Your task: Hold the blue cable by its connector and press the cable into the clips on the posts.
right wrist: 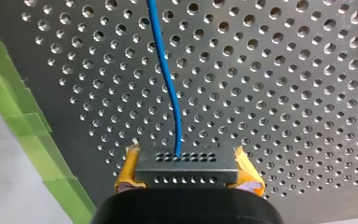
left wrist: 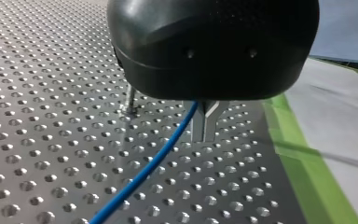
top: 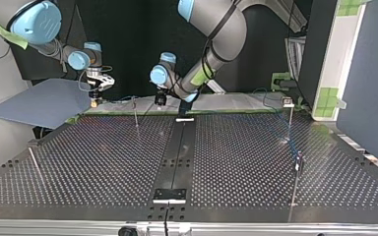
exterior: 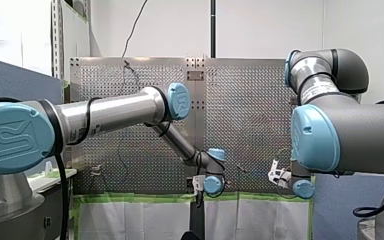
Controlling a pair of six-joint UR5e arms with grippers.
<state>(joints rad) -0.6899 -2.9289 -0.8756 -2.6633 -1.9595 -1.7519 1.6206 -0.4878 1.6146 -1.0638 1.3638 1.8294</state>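
The blue cable [right wrist: 168, 79] leaves a grey connector [right wrist: 186, 168] that sits between the yellow pads of my right gripper [right wrist: 186, 156], which is shut on it above the perforated table's edge. In the top view that gripper [top: 96, 98] hangs at the far left. My left gripper [left wrist: 205, 135], black with metal fingers, is shut, and the cable [left wrist: 144, 172] runs up into the fork of its fingers. It hovers at the table's far edge near the middle [top: 160, 100]. Thin posts [top: 136, 114] [top: 290, 120] stand on the table, one with a clip [top: 288, 102] on top.
A blue-grey board [top: 44, 105] lies at the top view's left. Green tape [left wrist: 307, 163] lines the table's edge. A black strip [top: 177, 147] runs down the table's middle. More posts [top: 295, 182] [top: 34, 164] stand nearer the camera. A short post [left wrist: 130, 100] stands beside my left gripper.
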